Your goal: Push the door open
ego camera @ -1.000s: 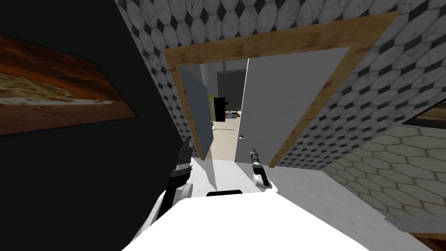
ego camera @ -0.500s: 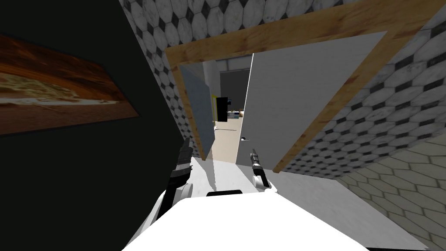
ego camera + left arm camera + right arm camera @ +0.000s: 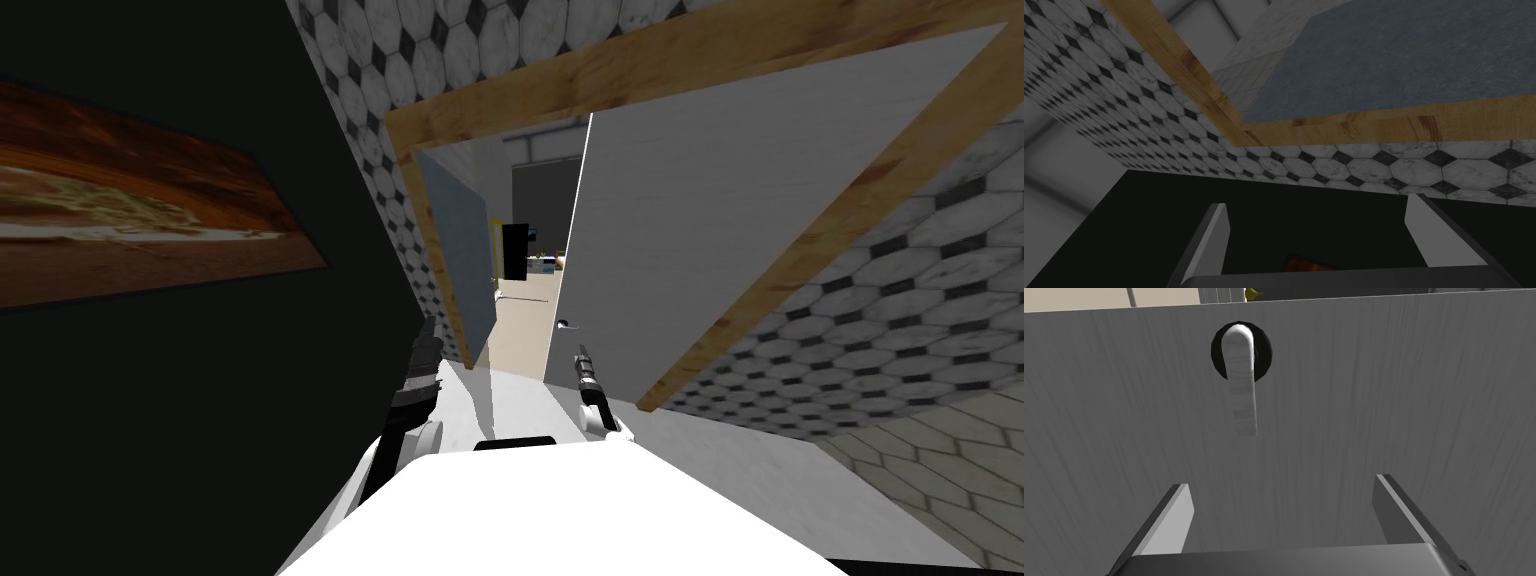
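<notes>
Pale grey door (image 3: 1374,398) with a faint vertical grain stands straight ahead of the right gripper (image 3: 1281,484), whose jaws are spread wide with nothing between them. I cannot tell whether their tips touch the panel. Just past the tips a white lever handle (image 3: 1244,393) hangs from a black round rose (image 3: 1265,352) near the door's free edge.

In the head view the right gripper (image 3: 582,358) sits just under that handle (image 3: 566,324). The door (image 3: 740,190) is ajar in a light wooden frame (image 3: 620,80), and a strip of beige floor (image 3: 520,325) shows through the gap.

The left gripper (image 3: 1319,202), jaws also open and empty, points up at the frame's corner (image 3: 1174,65). Beside that corner are a blue-grey panel (image 3: 1404,55) and a black-and-white hexagon-tiled wall (image 3: 1374,165).

Compared with a second ago, the doorway looms larger and higher in the head view. That is my own move nearer. Both grippers keep their places before me, and the gap looks much the same width.
</notes>
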Robot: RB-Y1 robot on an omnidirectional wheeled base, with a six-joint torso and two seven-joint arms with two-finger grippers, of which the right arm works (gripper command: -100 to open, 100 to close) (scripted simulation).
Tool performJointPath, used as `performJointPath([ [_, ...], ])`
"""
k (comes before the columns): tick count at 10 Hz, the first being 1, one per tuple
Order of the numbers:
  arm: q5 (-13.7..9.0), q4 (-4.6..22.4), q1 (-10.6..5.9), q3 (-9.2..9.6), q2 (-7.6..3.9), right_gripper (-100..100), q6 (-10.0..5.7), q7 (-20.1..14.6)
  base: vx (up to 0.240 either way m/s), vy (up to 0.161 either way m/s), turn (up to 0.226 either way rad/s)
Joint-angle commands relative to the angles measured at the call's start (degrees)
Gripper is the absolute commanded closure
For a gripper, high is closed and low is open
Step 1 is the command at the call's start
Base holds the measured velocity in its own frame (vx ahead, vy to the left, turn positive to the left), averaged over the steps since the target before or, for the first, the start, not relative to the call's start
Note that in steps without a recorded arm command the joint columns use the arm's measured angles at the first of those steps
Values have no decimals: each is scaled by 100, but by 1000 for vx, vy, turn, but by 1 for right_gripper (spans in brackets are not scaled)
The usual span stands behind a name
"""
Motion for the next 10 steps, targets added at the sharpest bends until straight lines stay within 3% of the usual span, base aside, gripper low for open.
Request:
performJointPath([
  [1, -24, 190, -59, -24, -5, -100, -2, -13, 117, -75, 110],
  [5, -61, 561, -192, -63, -10, -100, -48, -28, 67, -59, 78],
  [7, -66, 532, -188, -75, -14, -100, -37, -22, 69, -14, 15],
  [10, -80, 559, -197, -101, -17, -100, -42, -14, 189, -45, 26],
])
